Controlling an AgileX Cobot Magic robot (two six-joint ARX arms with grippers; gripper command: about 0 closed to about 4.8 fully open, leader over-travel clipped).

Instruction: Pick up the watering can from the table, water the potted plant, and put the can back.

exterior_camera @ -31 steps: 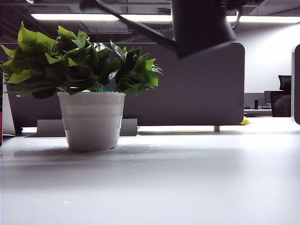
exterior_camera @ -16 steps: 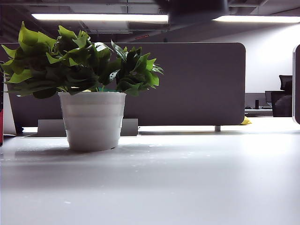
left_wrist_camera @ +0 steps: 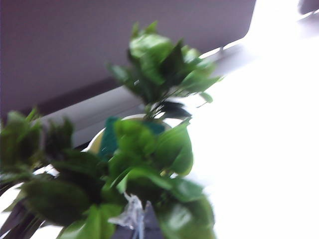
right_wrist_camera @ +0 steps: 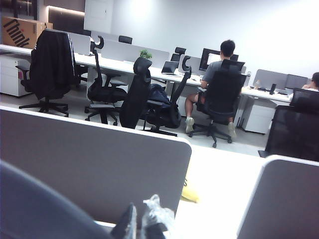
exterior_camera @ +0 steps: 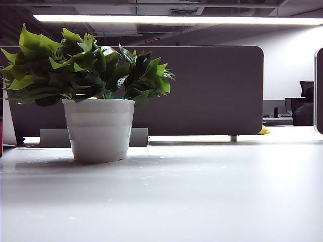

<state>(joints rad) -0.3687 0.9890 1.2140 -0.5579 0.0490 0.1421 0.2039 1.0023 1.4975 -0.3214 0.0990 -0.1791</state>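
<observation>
Your exterior view shows the potted plant (exterior_camera: 88, 91) standing left on the table (exterior_camera: 202, 191); no arm or can appears there. Right gripper (right_wrist_camera: 144, 226) jaws are clenched, a dark curved surface (right_wrist_camera: 40, 209) beside them, likely the watering can. Left gripper (left_wrist_camera: 137, 224) hovers over the blurred plant; jaws' state unclear.

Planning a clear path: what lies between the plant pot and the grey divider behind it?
A low grey panel shows between potted plant and divider, in the exterior view.

Grey desk divider (exterior_camera: 202, 91), ceiling light strip (exterior_camera: 176, 19), black office chairs (right_wrist_camera: 149, 99), seated person (right_wrist_camera: 222, 74)
</observation>
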